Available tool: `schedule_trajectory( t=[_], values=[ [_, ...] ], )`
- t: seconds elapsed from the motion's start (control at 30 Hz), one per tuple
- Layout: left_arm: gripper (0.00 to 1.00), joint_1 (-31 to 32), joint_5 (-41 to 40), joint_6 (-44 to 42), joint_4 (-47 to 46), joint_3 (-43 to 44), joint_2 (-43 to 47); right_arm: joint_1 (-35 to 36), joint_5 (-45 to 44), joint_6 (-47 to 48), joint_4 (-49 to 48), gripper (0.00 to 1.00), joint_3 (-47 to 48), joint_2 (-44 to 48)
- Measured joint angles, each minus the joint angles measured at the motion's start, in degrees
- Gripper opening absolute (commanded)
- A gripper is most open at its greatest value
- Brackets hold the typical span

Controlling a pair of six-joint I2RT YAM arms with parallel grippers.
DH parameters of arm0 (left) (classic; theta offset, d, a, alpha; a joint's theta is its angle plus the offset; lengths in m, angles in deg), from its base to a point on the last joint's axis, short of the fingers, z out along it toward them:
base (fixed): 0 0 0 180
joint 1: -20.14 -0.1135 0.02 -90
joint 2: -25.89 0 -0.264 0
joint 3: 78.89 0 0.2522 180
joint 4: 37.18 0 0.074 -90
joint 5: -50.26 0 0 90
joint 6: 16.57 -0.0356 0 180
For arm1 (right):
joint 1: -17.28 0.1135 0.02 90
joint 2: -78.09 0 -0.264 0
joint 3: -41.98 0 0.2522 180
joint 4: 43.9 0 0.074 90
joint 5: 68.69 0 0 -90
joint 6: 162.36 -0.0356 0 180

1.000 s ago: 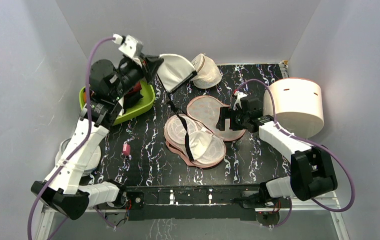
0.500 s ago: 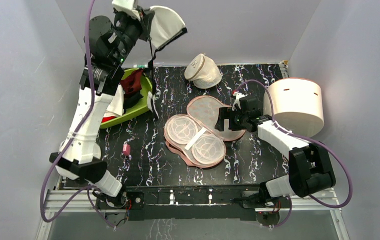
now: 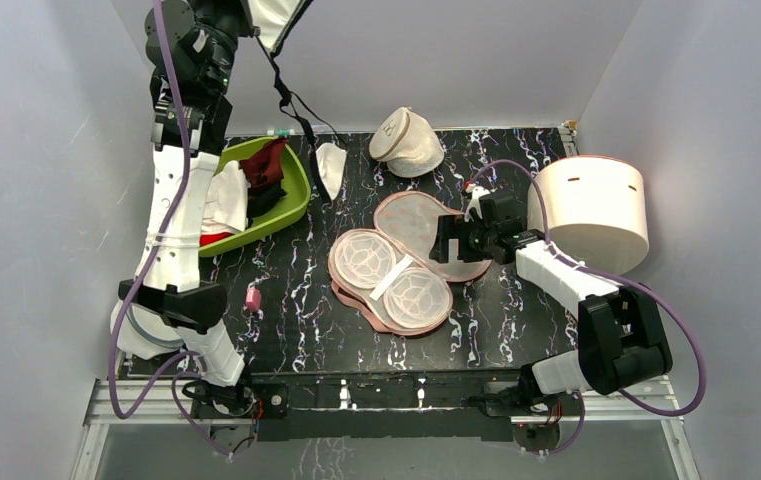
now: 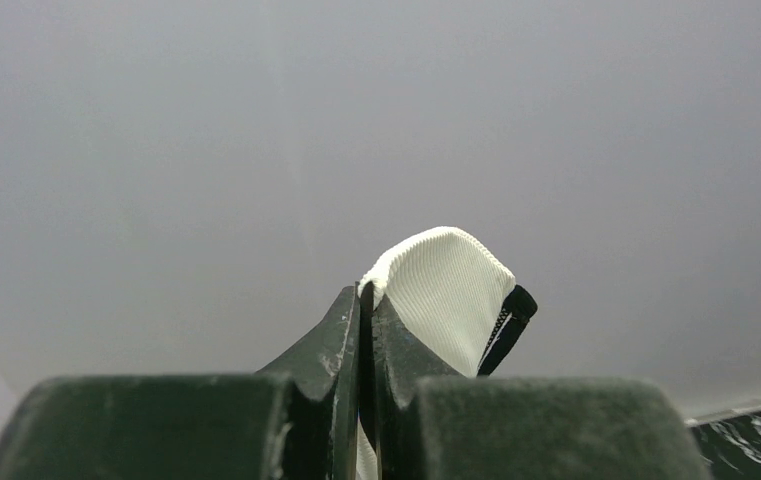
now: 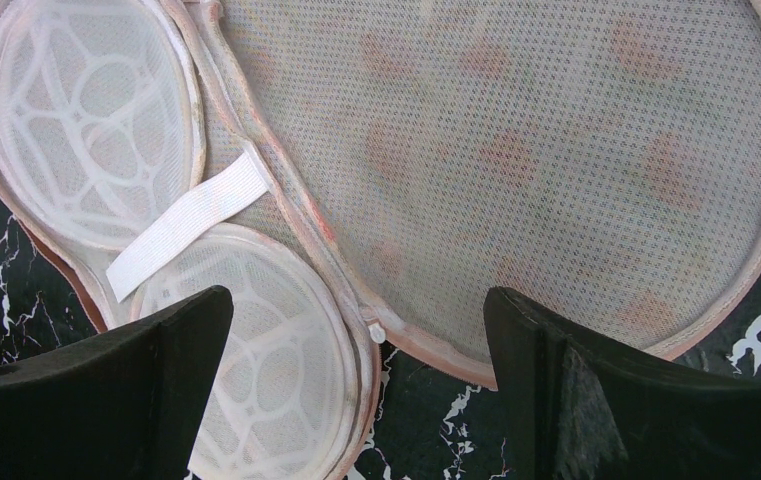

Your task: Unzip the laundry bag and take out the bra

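Bare table (image 3: 286,335) in front of the laundry bag (image 3: 396,285), room to pass there; green tray (image 3: 299,200) blocks the left rear; the bra (image 3: 330,170) dangles between tray and cream pouch (image 3: 411,140), straps strung up to the left gripper (image 4: 364,300); white drum (image 3: 596,210) walls the right; right gripper (image 5: 356,300), jaws wide, hangs over the bag.

bra (image 3: 330,168): one white cup high at the tip of the left arm (image 3: 181,200), black straps hanging to the other cup near the far edge
laundry bag (image 3: 393,272): open flat mid-table, mesh lining up
right gripper (image 3: 444,240): above the bag's open flap
green tray (image 3: 302,200): far left corner, cloths (image 3: 226,195) inside
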Motion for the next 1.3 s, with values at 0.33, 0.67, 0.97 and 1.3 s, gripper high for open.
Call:
schedule_trajectory(
  t=[0.33, 0.67, 0.97, 1.3],
  values=[
    [0.0, -6.51, -0.22, 0.66, -1.38, -2.03, -0.37, 0.0, 0.0, 0.0, 0.0, 0.98, 0.0, 0.0],
    [0.0, -10.91, -0.09, 2.32, -2.21, -13.38, 1.77, 0.0, 0.07, 0.0, 0.0, 0.98, 0.0, -0.33],
    [0.0, -18.69, 1.36, 5.16, -2.73, -18.86, 2.78, 0.0, 0.24, -0.02, 0.0, 0.98, 0.0, -0.33],
    [0.0, -19.67, 1.55, 8.33, -1.22, -33.09, 5.14, 0.0, 0.39, -0.04, 0.0, 0.98, 0.0, -0.37]
  ],
)
